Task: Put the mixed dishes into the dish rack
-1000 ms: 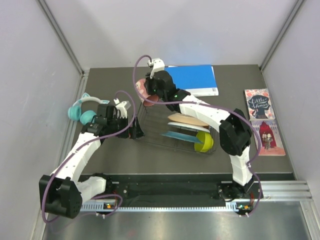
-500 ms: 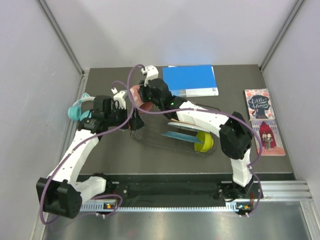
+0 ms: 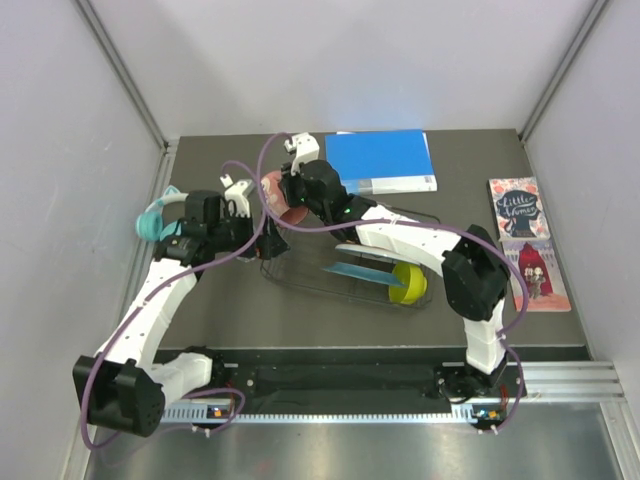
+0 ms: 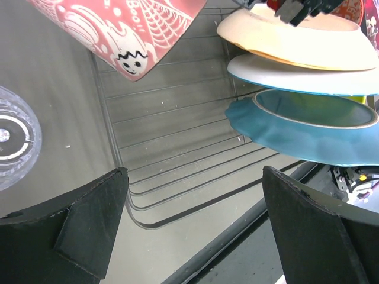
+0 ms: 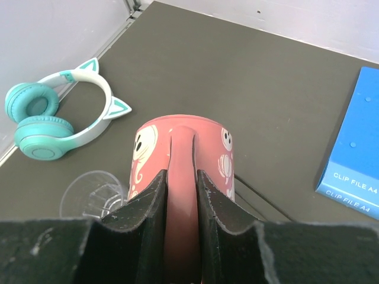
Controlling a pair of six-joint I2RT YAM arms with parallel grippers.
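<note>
**A robot test cell dressed with household props**

Blank pale walls set between bare metal posts box in a single dark table. A left arm and a right arm, both trailing cables, are bolted by a metal rail at its near edge. A wire dish rack, a mug, headphones, a blue file and storybooks are laid out like test props.

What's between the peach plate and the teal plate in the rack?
A white plate, slotted between the peach plate and the teal plate; the left wrist view shows it.
</note>
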